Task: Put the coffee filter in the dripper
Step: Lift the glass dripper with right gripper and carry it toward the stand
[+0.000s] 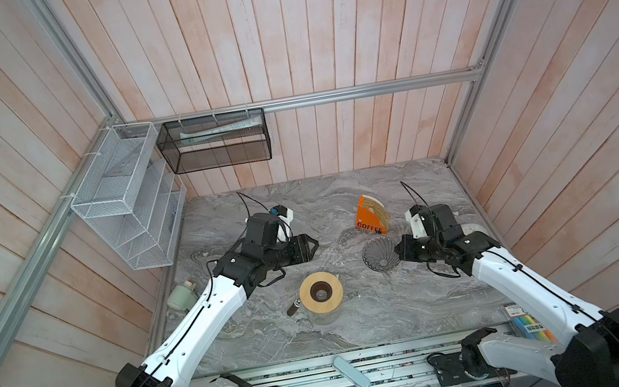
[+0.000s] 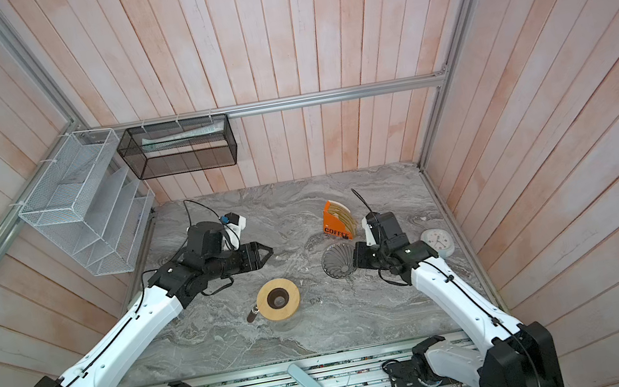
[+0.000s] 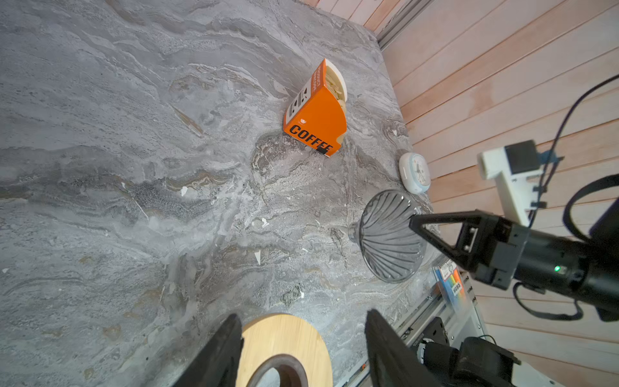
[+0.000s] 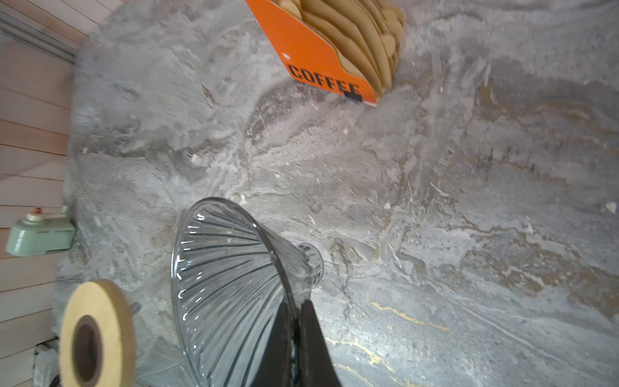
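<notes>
**A:** The right gripper (image 4: 296, 303) had its jaws pressed together on the dripper (image 1: 379, 253), right of centre in both top views. One finger sat inside the cone and one outside, with the thin wall pinched between them.

**B:** And it was tilted, not standing mouth-up! Whether it touched the marble tabletop (image 4: 435, 201), I couldn't tell.

**A:** The left gripper (image 3: 302, 315) was spread wide and empty, left of centre, hovering near the wooden ring (image 3: 288, 335).

**B:** The coffee filter (image 4: 361, 37) hadn't been picked. It sat among the tan papers in the orange stand (image 3: 318, 114), just above the dripper in the top views.

**A:** So I judged the step in hand to be righting the dripper. How would you do that well?

**B:** Slowly. That smoky see-through wall looked hard and slick, and a pinch on one edge lets a cone swing. I'd rotate the wrist gently until the mouth faced up, then set the narrow neck down squarely, perhaps into the ring's centre hole.

**A:** What about the textures?

**B:** Swirling ribs ran down the funnel and glinted. The filters were matte, soft, fan-shaped sheets, easy to crease or to lift two at once. The ring was smooth, pale wood, and the stand was stiff, wedge-shaped card.
</notes>
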You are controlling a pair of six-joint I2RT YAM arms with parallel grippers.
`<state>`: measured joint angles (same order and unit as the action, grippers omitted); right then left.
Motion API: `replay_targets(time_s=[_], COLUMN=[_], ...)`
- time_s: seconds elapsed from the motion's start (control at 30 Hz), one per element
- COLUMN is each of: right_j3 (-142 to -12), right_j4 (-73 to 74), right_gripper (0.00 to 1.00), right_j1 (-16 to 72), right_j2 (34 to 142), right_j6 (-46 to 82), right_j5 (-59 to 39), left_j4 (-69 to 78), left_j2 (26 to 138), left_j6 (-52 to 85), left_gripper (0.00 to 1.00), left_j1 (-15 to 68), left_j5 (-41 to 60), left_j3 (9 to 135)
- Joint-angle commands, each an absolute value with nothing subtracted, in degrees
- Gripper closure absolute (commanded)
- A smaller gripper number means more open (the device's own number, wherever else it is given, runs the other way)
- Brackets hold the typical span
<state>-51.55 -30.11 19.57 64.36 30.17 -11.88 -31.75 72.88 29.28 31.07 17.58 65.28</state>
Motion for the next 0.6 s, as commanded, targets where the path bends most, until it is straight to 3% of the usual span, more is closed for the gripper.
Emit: replay_targets(time_s=[0.0,0.3,0.57], right_j3=[-56.57,-67.59,-68.14], right_j4=[-32.56,-32.45,-28.29], right_gripper=[1.0,1.0,1.0], right_j1=[21.28,32.21,39.24], right_j2=[63.17,66.93,68.58], right_j6=[30.05,31.67,35.17], right_j5=[-15.32,-17.76,-18.41], left_j4=[-33.97,-36.84,-40.71], left_j2=[70.77,65.65,58.37], left_j6=[28.38,29.03,30.29], left_gripper=[0.4,0.39,0.44], left_j1=[30.85,30.94,31.03], left_j5=[21.11,25.05,23.88], left_j3=[64.01,63.19,61.91])
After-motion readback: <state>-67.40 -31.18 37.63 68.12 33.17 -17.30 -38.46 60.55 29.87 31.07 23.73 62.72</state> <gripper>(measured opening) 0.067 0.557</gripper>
